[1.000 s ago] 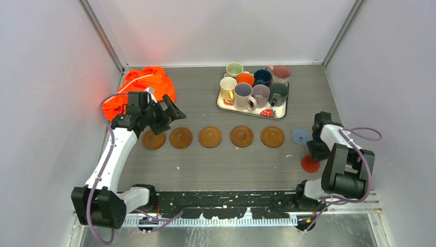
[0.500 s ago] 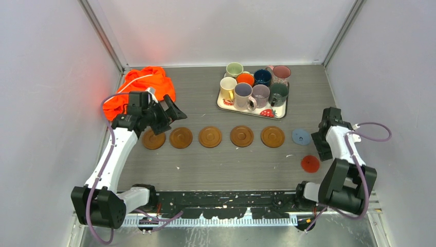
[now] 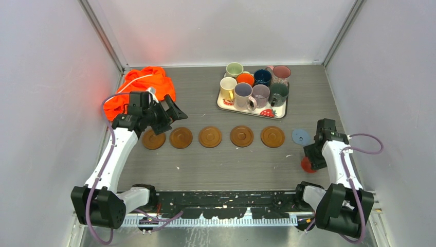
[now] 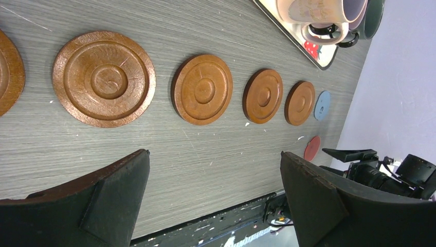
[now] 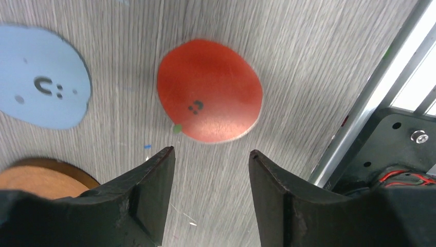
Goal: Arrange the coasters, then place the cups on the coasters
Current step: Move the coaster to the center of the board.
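Top external view: the cups (image 3: 252,85) stand packed on the strawberry tray (image 3: 222,105). In front of the tray, five brown coasters (image 3: 211,137) lie in a row on the surface. Off its front-right corner lie the light-blue coaster (image 3: 301,136) and, farther out, the red coaster (image 5: 210,98) — flat beneath the right gripper (image 5: 211,154), jaws apart, grasping nothing. The left gripper (image 4: 213,164) hangs front-left of the tray — released, spread wide.

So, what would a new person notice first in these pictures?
A bright orange cloth lies at the far left, and a tray crowded with coloured mugs stands far centre. Five brown coasters form a row across the middle; the open right gripper is close to a red coaster at the right.
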Tool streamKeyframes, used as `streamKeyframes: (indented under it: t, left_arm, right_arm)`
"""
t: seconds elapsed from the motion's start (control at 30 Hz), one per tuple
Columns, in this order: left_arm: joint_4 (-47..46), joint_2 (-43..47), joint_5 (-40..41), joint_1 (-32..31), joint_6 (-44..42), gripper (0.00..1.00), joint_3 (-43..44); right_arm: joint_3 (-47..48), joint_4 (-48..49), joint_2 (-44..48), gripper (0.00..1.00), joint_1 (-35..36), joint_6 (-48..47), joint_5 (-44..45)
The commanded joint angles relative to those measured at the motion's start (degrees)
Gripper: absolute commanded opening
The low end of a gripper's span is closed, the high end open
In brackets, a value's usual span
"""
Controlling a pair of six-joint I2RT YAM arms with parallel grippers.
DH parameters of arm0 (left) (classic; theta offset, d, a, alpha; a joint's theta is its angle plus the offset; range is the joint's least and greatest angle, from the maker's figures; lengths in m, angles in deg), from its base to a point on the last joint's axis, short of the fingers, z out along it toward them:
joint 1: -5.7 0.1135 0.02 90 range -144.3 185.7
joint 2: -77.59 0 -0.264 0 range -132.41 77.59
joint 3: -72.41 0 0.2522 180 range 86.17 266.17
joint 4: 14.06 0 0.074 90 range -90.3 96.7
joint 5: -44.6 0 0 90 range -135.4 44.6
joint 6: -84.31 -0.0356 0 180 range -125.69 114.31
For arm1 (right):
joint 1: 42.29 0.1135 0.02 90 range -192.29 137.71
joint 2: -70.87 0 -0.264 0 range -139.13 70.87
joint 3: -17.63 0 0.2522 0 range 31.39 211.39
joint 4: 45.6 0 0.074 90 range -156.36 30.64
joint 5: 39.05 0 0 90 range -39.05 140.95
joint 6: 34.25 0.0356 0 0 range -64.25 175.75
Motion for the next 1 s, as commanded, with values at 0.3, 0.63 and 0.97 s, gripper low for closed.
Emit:
streamKeyframes:
  t: [0.3,0.63,0.97]
  left_arm:
    - [-2.4,2.3,-1.1,-0.2,0.5,1.00,0.8]
    - [-3.1,2.0,-1.6,-0.3,0.6,1.00,0.5]
    - [-2.6,1.1,-1.6,-0.7,0.5,1.00,1.4]
  right_arm:
    - [-3.5,-0.8,-5.1,0.53,9.9,5.2,-0.7]
    - [-2.8,3.0,-8.4,0.48,8.8,4.8,4.1]
    - [-2.2,7.9,-11.1,0.48,2.1,0.3,2.4]
